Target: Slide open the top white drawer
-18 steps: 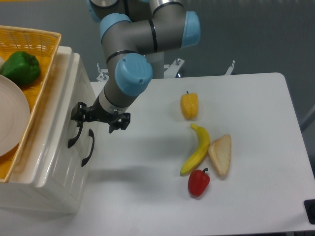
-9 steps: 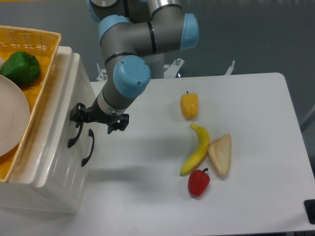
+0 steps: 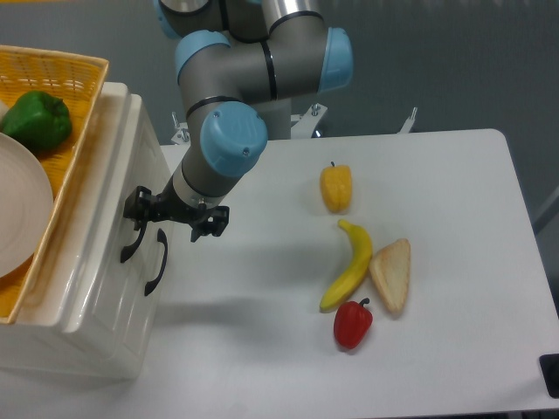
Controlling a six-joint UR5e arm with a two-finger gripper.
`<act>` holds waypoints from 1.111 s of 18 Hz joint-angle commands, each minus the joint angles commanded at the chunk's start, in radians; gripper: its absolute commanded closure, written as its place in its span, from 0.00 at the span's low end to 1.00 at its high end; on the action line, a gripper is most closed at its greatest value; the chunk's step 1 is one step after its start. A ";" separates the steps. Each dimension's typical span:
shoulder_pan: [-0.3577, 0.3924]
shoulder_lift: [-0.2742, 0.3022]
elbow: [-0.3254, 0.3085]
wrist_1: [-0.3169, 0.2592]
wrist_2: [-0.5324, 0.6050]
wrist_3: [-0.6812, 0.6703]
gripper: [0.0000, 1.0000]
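Observation:
The top white drawer (image 3: 112, 229) is the upper front of the cream cabinet at the left, and it sits flush with the cabinet. Its black curved handle (image 3: 131, 244) is the left one of two. My gripper (image 3: 177, 215) hangs just in front of that drawer face with its jaws spread wide. The left finger (image 3: 136, 206) is at the upper end of the top handle and looks to be touching it. The right finger (image 3: 215, 220) is over the bare table. Nothing is clamped between them.
The second drawer's black handle (image 3: 155, 262) lies just right of the first. A yellow basket (image 3: 77, 78) on top holds a green pepper (image 3: 37, 119) and a white plate (image 3: 19, 209). On the table (image 3: 454, 227) lie a yellow pepper (image 3: 336, 187), banana (image 3: 351, 265), bread slice (image 3: 392, 276) and red pepper (image 3: 353, 323).
The gripper has crept a few pixels left and down, bringing its left finger closer onto the top handle. The drawer front has not visibly moved.

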 joint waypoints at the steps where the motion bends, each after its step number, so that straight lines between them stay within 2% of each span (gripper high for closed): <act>1: 0.000 0.000 0.000 0.002 0.000 0.000 0.00; 7: -0.002 0.002 -0.003 -0.002 0.003 0.043 0.00; 20: -0.018 0.000 -0.006 -0.003 0.038 0.046 0.00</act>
